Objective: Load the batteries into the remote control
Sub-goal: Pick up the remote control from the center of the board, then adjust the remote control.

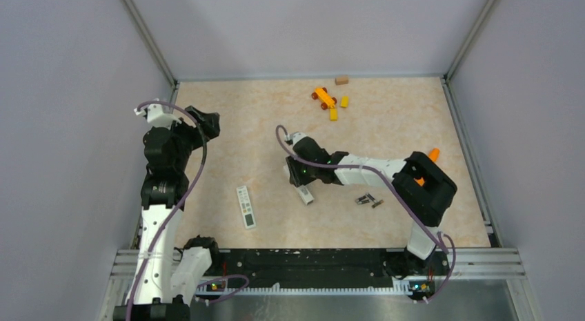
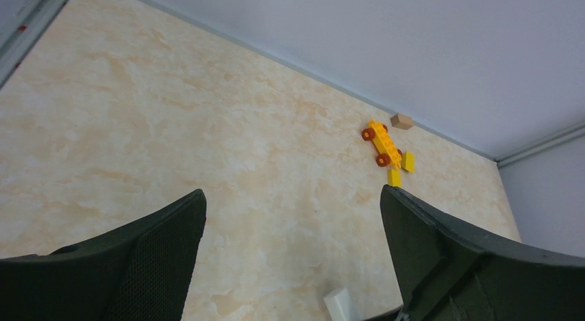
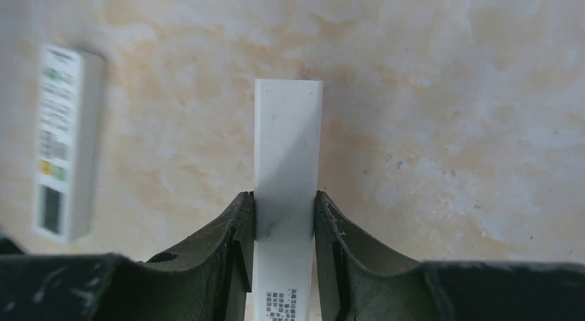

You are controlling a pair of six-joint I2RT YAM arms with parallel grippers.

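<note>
The remote control lies face up on the table, left of centre; in the right wrist view it lies at the far left, with coloured buttons and a dark window. My right gripper is shut on a second white remote control, lying back up, low at the table. In the right wrist view the jaws press both long edges of this remote, which has small print near my palm. About four small dark batteries lie to the right of it. My left gripper is open and empty at the far left.
A yellow toy car with red wheels, yellow bricks and a tan block sit at the back. An orange object peeks out behind the right arm. The end of a white remote control shows at the bottom of the left wrist view.
</note>
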